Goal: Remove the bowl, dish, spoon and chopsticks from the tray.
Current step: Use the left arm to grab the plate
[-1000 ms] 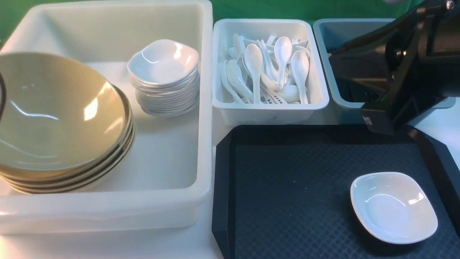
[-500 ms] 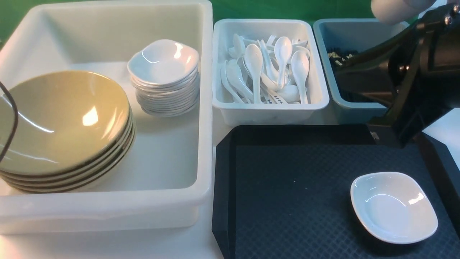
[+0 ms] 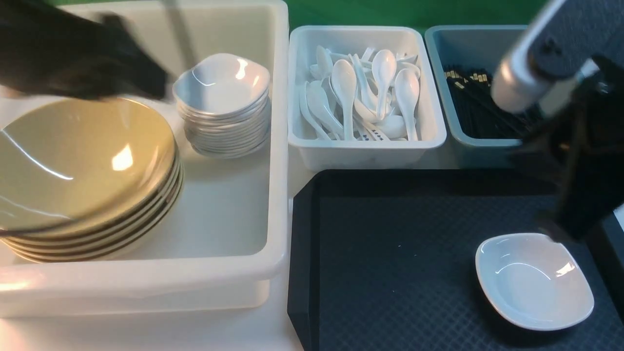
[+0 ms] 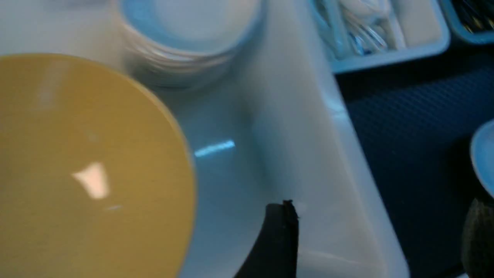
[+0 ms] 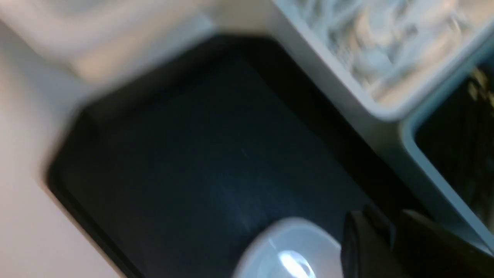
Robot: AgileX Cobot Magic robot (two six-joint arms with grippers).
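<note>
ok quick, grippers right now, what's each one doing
Left gripper: open, holding nothing.
Right gripper: too blurred to tell open or shut; up in the air.

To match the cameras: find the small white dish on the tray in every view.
Front view: small glossy white rounded-square dish, lower right.
Left wrist view: only its rim, at the frame edge.
Right wrist view: partly shown, at the frame edge.
Shared landmark: black diamond-textured plastic tray under it.

— From the front we look forward and down on the tray (image 3: 390, 253) and the white tub (image 3: 279, 146).
— Our wrist cameras look down from close; both share the tray and the dish (image 3: 534, 280).
</note>
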